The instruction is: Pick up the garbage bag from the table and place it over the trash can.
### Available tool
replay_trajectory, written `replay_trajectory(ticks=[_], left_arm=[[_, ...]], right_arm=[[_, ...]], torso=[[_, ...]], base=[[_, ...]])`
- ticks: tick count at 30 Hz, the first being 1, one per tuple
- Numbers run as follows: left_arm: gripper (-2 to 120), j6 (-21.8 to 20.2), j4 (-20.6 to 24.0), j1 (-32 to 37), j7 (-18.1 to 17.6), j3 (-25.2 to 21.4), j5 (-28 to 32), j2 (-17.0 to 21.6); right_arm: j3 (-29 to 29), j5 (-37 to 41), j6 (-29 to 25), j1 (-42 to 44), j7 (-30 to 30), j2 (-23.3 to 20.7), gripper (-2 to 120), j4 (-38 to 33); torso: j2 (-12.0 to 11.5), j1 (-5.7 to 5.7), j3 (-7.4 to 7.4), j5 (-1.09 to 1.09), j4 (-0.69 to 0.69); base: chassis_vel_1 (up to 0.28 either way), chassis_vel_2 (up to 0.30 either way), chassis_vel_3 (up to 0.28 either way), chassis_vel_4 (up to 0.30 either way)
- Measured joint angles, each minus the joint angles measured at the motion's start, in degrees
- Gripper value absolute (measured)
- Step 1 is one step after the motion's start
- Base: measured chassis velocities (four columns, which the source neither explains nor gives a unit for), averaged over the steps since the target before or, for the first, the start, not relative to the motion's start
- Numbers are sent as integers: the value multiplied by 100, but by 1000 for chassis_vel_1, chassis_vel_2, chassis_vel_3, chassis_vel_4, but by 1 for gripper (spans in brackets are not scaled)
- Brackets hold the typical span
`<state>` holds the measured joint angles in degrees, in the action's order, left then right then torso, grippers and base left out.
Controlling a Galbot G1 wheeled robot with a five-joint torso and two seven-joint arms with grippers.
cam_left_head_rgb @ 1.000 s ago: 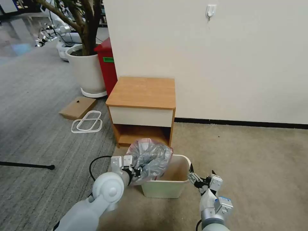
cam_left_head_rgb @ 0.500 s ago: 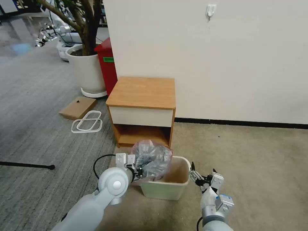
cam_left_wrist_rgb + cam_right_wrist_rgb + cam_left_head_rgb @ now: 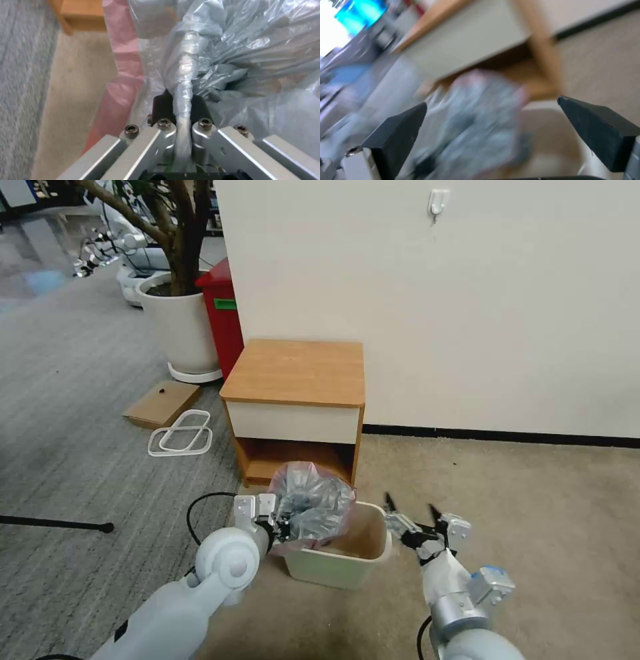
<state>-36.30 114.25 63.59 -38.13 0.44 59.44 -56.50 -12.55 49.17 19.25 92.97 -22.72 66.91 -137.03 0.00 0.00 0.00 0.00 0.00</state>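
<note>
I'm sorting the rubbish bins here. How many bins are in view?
2. The small cream-white rectangular plastic bin sits on the carpet before the wooden nightstand; the tall red bin stands behind, beside the white plant pot. Others may be hidden.

One garbage bag (image 3: 312, 507), one trash can (image 3: 343, 557), one table (image 3: 297, 373), two grippers: left gripper (image 3: 283, 528), right gripper (image 3: 410, 509). One red bin (image 3: 223, 313), one plant pot (image 3: 179, 327), one cardboard piece (image 3: 161, 404), one wall hook (image 3: 437, 201).
</note>
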Motion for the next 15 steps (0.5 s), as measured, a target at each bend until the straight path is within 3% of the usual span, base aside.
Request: replay_trajectory(ticks=[2, 5, 15], left_arm=[[1, 134, 94, 148, 215, -48, -236, 54], [1, 246, 198, 292, 430, -129, -430, 92], [0, 449, 632, 707, 845, -406, -693, 200]], right_arm=[[109, 864, 504, -410, -203, -186, 100, -1], [208, 1356, 674, -811, -385, -265, 99, 204], [585, 1532, 666, -1495, -614, -288, 98, 1095]], torso=[[0, 0, 0, 1, 1], [0, 0, 0, 1, 1], [0, 0, 0, 1, 0]], base=[[0, 0, 0, 0], [0, 0, 0, 0], [0, 0, 0, 0]])
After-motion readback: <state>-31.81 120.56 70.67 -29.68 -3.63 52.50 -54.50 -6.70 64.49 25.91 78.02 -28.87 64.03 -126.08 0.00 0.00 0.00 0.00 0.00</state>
